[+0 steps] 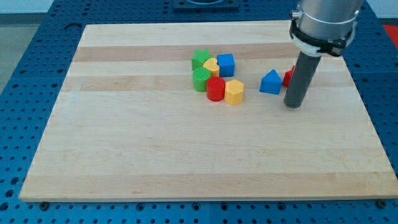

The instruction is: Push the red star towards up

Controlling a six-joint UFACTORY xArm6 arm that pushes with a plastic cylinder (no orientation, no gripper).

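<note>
The red star point(288, 77) lies at the view's right, mostly hidden behind the rod; only its left edge shows. My tip point(293, 105) rests on the board just below the red star, toward the view's bottom. A blue triangle point(270, 83) lies right beside the star on its left, a little left of my tip.
A cluster sits near the board's point(155, 155) middle top: a green block point(200, 59), a yellow heart point(211, 66), a blue cube point(226, 64), a green cylinder point(201, 79), a red cylinder point(216, 88) and a yellow hexagon point(234, 92).
</note>
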